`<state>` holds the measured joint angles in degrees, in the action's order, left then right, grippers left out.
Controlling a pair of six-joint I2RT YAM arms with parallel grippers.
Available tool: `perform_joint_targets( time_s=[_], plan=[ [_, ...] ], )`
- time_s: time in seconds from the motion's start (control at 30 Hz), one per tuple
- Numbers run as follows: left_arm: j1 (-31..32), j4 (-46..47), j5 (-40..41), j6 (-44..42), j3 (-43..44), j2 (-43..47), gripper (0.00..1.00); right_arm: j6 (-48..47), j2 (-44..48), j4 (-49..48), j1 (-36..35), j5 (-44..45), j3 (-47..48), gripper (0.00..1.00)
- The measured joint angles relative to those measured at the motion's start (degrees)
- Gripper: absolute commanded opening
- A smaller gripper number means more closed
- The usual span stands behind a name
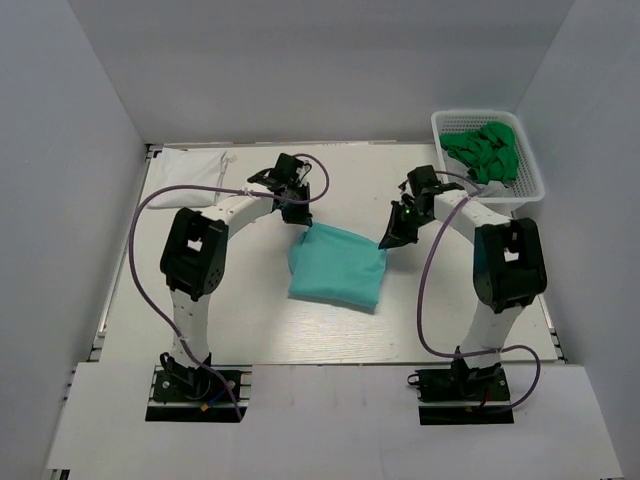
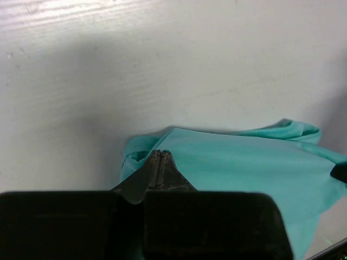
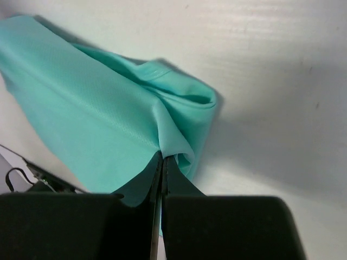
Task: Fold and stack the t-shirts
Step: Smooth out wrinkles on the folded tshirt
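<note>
Left fingers (image 2: 153,172) pinch the far-left corner of the teal t-shirt (image 1: 337,268); right fingers (image 3: 169,174) pinch its far-right corner, both pairs pressed tight on cloth. It lies part-folded at the middle of the bench (image 1: 250,322). Uneven lifting could likely tug a corner free, collapsing the fold.

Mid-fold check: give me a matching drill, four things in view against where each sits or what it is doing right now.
Things
1. teal t-shirt
2. green t-shirt
3. white t-shirt
4. left gripper

Places or states
a. bunched inside the mesh basket at the far right
b. lying at the far left corner of the table
c. mid-table, between the two arms
d. fingers shut on the far left corner of the teal t-shirt

Pairs: 1-c, 2-a, 3-b, 4-d
</note>
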<state>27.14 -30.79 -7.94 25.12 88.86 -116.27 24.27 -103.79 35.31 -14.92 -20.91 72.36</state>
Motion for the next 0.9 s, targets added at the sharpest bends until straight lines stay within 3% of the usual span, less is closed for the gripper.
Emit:
perform_joint_targets(
  time_s=[0.1,0.13,0.2,0.3,0.33,0.4,0.43,0.73,0.9],
  plan=[
    [-1.05,0.9,-0.61,0.39,1.25,-2.62,0.0,0.81,-3.08,-1.95,0.42,0.42,0.68,0.0],
    [-1.29,1.01,-1.11,0.44,1.49,-3.28,0.0,0.98,-3.78,-2.54,0.46,0.7,0.74,0.19],
    [-1.55,1.03,-1.81,0.44,2.4,-4.74,0.0,1.57,-5.18,-3.1,0.59,1.42,1.46,0.42],
    [-2.01,-0.74,-2.03,0.44,5.44,-7.08,0.32,1.55,-7.13,-3.74,0.85,2.4,3.76,0.9],
    [-2.21,-1.27,-2.05,0.42,6.62,-7.67,0.5,1.38,-7.41,-3.8,0.92,2.45,4.7,0.91],
    [-2.49,-1.86,-1.86,0.33,8.44,-8.11,0.75,0.7,-7.41,-3.82,0.94,2.43,6.78,0.91],
    [-2.69,-2.27,-1.68,0.55,9.05,-8.02,1.0,0.59,-7.32,-3.93,0.92,2.4,7.69,0.91],
    [-3.37,-4.83,2.08,0.02,8.74,-1.7,1.0,0.72,4.9,-4.55,0.31,2.58,4.63,0.91],
    [-2.25,-2.97,-2.19,-5.16,0.72,6.03,1.0,0.59,12.02,-5.03,-0.2,1.68,-0.42,0.91]
  ],
)
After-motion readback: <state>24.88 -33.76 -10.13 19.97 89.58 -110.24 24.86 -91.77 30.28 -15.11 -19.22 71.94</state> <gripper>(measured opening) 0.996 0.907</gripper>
